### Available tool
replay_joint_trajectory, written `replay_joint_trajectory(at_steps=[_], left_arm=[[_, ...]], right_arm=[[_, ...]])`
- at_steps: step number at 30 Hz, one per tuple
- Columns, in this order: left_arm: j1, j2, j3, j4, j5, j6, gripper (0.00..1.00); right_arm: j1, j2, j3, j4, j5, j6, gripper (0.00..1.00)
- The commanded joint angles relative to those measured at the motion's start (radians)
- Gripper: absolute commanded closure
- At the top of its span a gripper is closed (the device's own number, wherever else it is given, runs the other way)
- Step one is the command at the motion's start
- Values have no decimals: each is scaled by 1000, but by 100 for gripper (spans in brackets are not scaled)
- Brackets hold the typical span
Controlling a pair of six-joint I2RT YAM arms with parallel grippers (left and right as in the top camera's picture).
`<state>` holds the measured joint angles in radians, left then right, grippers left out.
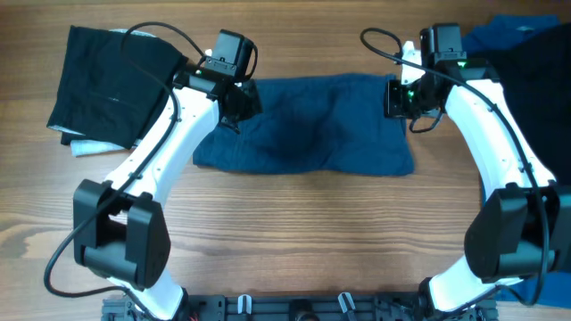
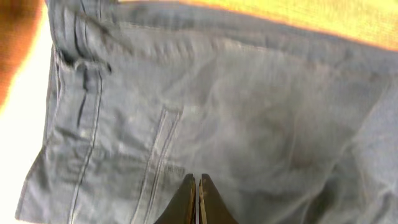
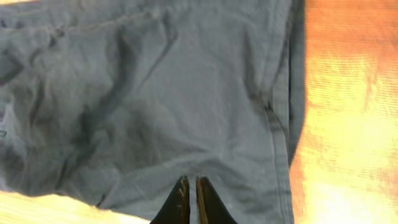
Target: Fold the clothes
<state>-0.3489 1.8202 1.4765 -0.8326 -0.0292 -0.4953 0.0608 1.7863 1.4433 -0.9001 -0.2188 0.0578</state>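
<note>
A dark navy garment lies folded into a flat band across the middle of the wooden table. My left gripper sits at its upper left corner and my right gripper at its upper right edge. In the left wrist view the jaws are pressed together with the seamed navy cloth at their tips. The right wrist view shows the jaws of the right gripper closed above the navy cloth.
A black garment lies folded at the far left with a bit of white cloth under it. At the far right corner a brighter blue garment and another black one are heaped. Bare wood runs along the front.
</note>
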Motion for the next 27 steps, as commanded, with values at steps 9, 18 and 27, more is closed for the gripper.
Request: replay_joint_trajectory(at_steps=[9, 18, 27], left_arm=[[94, 172, 1, 221, -59, 55, 96], [174, 320, 1, 380, -73, 71, 96], [227, 420, 3, 521, -140, 152, 96]], right_arm=[[2, 180, 5, 343, -44, -87, 96], [1, 404, 5, 583, 72, -84, 89], [0, 485, 5, 619, 108, -84, 87]])
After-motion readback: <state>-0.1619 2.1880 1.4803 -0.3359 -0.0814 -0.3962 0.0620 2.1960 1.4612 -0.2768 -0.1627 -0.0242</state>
